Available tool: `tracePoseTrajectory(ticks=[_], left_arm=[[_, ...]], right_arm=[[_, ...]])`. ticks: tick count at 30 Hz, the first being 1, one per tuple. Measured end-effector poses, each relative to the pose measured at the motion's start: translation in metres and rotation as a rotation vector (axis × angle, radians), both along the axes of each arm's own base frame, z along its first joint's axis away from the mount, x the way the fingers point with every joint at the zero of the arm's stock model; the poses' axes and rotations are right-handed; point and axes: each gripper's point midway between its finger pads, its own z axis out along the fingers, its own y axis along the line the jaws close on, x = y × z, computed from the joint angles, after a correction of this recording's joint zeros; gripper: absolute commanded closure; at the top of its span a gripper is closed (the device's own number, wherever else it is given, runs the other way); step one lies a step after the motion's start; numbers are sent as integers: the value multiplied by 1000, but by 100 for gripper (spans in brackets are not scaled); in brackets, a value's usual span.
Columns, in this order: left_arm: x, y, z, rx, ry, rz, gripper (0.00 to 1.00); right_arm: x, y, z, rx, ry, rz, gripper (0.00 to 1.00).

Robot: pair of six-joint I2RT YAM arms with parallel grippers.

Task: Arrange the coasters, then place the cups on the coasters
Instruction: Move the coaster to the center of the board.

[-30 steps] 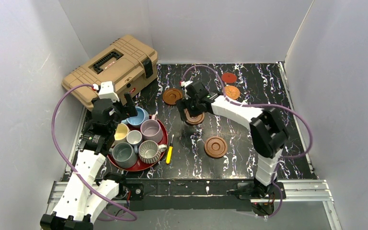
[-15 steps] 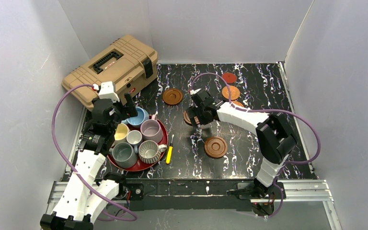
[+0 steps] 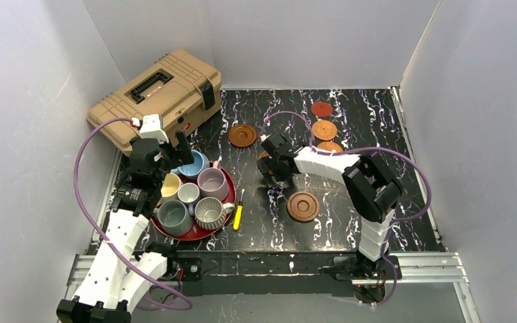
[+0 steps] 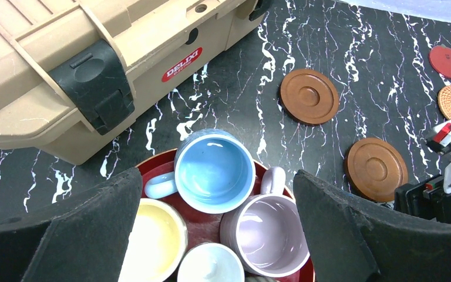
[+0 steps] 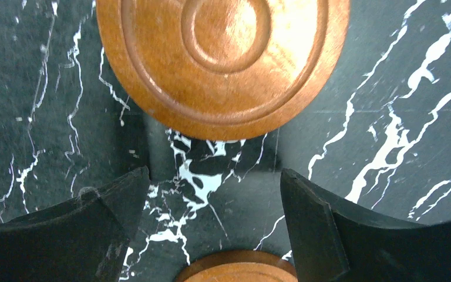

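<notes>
While left claw (image 4: 216,176) gapes above cups (image 4: 264,235), right claw (image 5: 214,176) gapes near a wooden coaster (image 5: 223,59).

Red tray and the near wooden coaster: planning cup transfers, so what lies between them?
A yellow-handled screwdriver lies between red tray and near wooden coaster, in the top view.
</notes>
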Motion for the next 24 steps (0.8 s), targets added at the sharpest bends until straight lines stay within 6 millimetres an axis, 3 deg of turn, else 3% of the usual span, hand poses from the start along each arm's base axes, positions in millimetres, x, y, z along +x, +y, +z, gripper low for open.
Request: tracePoseTrajectory(ticks=[13,24], left_arm=[[0,0,0,0,0,0,1],[1,0,-2,2,8,0,1]], right_arm=[[22,21,-2,88,-22,5,15],[37,19,-2,115,-45,-17,11]])
